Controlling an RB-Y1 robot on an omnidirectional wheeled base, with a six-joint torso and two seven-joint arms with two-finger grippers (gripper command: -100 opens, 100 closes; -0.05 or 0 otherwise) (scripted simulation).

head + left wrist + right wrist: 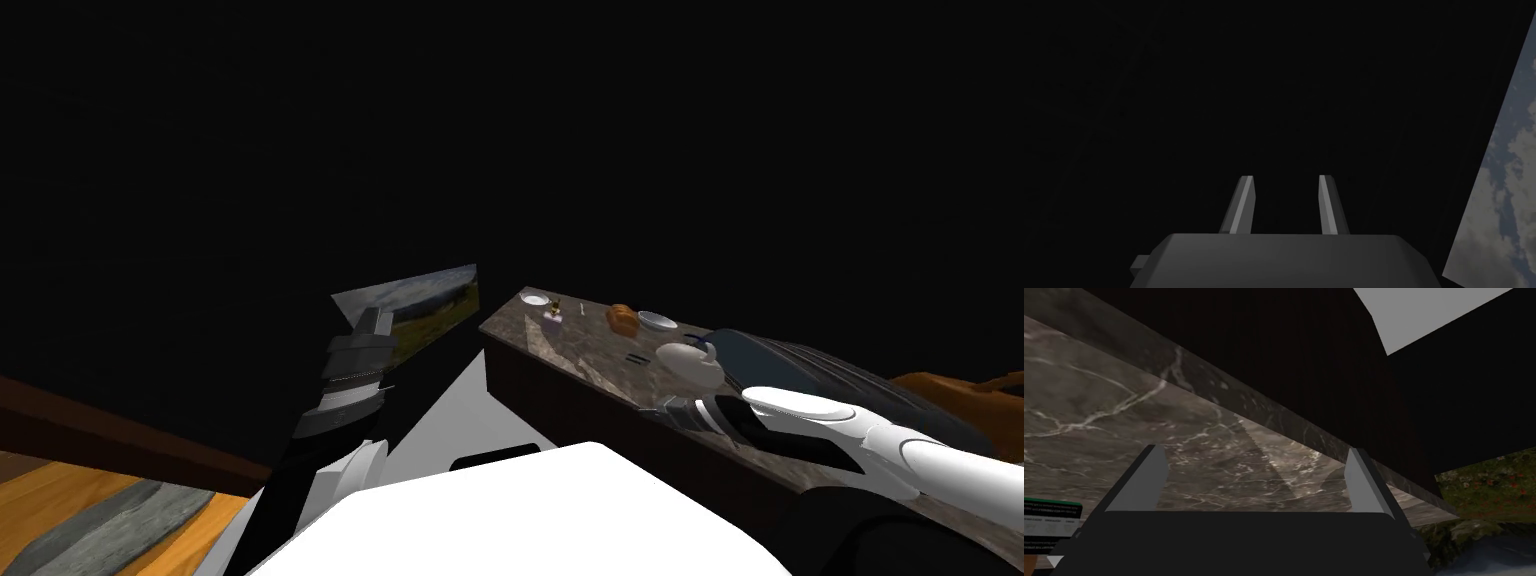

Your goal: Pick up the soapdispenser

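Note:
The soap dispenser [552,316] is a small bottle with a pale purple base and a dark top. It stands near the far end of the dark marble counter [590,360]. My right gripper [668,408] hovers over the counter's near part, well short of the dispenser. In the right wrist view this gripper [1254,450] is open above bare marble [1124,418], with nothing between its fingers. My left gripper [368,318] is raised off to the left of the counter; in its own view the gripper [1286,177] has its fingers apart, holding nothing.
Along the counter sit a white plate [535,299], a bread loaf [622,319], a white bowl [656,321] and a white kettle [690,360], with a dark rounded unit [800,375] behind my right arm. A green-labelled flat item [1051,520] lies beside my right gripper.

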